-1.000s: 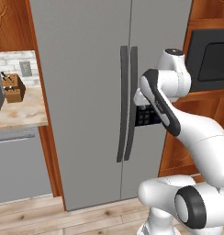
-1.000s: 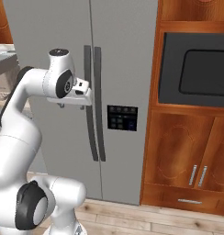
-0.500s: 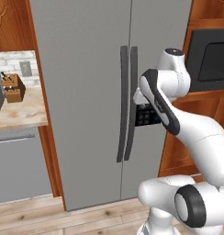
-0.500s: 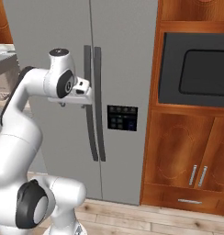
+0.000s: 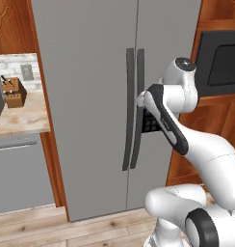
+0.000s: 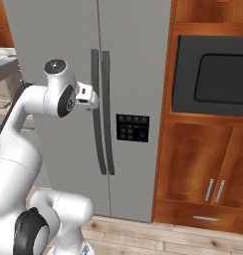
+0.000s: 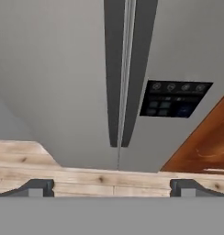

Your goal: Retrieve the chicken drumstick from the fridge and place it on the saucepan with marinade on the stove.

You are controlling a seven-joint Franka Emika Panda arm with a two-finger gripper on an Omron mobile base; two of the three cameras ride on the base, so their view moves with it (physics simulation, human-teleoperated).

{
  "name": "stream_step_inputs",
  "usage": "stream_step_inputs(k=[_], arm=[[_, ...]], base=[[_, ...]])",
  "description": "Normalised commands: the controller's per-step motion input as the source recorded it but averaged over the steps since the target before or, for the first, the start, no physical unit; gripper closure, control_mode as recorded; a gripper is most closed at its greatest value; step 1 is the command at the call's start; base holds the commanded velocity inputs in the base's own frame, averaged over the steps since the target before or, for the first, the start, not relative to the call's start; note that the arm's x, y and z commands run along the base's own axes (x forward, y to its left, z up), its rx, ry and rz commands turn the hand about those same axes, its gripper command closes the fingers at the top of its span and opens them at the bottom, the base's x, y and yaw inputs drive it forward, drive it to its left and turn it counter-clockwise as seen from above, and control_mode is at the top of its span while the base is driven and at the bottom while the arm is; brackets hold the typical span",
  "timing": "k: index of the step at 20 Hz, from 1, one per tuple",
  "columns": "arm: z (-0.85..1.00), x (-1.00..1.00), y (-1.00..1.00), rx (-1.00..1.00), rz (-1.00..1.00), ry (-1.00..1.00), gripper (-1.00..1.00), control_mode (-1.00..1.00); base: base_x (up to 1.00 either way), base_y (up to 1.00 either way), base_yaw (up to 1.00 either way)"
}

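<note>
Fridge (image 5: 90, 96) shut, both doors closed, contents hidden. Gripper (image 7: 111, 187) hanging close before the door seam, jaws spread wide, gripping nothing. Two long dark handles (image 7: 125, 73) straight ahead between the fingertips (image 7: 38, 187), not touched. Dark control panel (image 7: 174, 98) ahead and toward the right tip, on the right door. Wooden floor (image 7: 86, 176) far below the tips. Built-in oven (image 6: 213, 74) in brown cabinetry beyond the fridge's right side.
</note>
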Motion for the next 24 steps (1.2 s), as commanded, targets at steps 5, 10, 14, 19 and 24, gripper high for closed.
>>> stream_step_inputs(k=[5, 10, 14, 19, 24], arm=[[0.0, 0.01, 0.19, 0.01, -0.01, -0.3, -1.0, -1.0], [0.03, 0.08, 0.04, 0.06, 0.0, -0.22, -1.0, -1.0], [0.09, 0.12, 0.0, 0.05, 0.0, -0.17, -1.0, -1.0], [0.09, 0.06, 0.0, 0.01, -0.01, -0.09, -1.0, -1.0], [0.23, 0.0, 0.0, 0.0, -0.04, -0.02, -1.0, -1.0]], base=[[0.0, 0.0, 0.0], [0.0, 0.0, 0.0], [0.0, 0.0, 0.0], [0.0, 0.0, 0.0], [0.0, 0.0, 0.0]])
